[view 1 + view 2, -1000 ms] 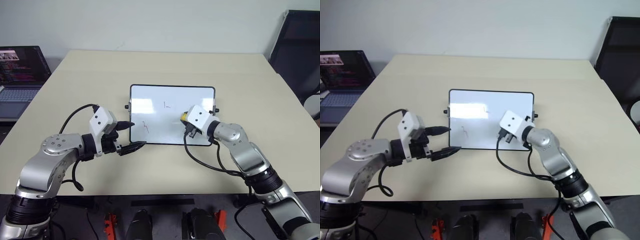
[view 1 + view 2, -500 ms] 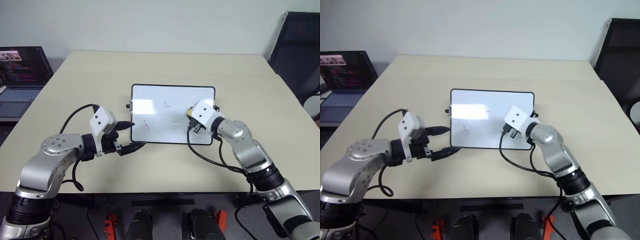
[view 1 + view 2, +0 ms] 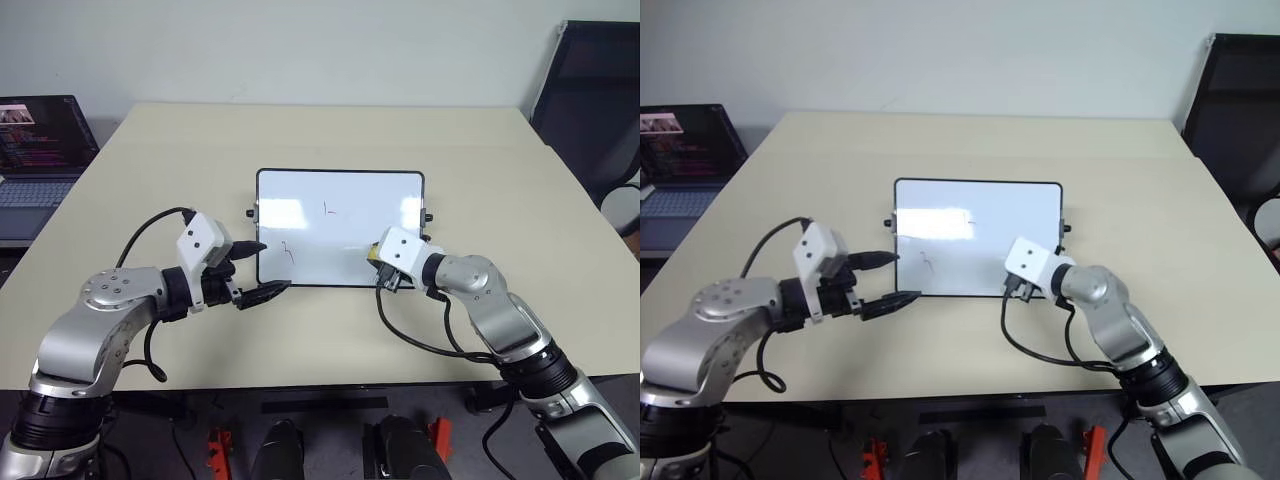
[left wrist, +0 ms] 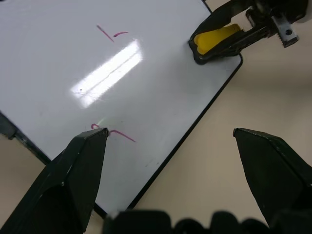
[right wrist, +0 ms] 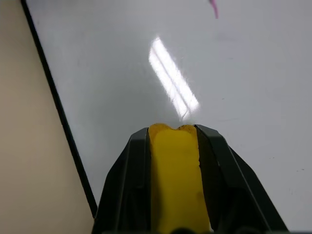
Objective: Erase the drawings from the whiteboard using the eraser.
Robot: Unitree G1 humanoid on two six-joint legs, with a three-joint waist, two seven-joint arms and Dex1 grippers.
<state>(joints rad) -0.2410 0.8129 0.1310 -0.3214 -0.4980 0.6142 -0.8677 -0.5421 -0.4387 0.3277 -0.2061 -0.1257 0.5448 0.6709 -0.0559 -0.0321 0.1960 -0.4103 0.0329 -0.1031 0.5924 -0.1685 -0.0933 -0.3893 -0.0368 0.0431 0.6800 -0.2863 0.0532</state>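
**Eraser on the board's near right corner, marks remaining**

Nearest you, your left pincer [image 3: 262,270] hangs released, its two black fingers spread wide, just off the board's near left corner. Your right pincer [image 3: 374,262] is clenched on the yellow eraser [image 5: 176,180], which sits between its fingers over the whiteboard's [image 3: 340,190] near right corner, close to the black frame.

The board lies flat in the middle of the counter [image 3: 480,180], a pale beige top with a faint seam running across it behind the board. On the glossy white you have a reddish scribble [image 3: 288,251] near the left side and a smaller one [image 3: 330,210] further back, near the middle. A strip of light glares off the surface.

Beyond the counter's far left corner a laptop [image 3: 40,140] stands open. A dark chair [image 3: 590,90] stands at far right against a plain pale wall.
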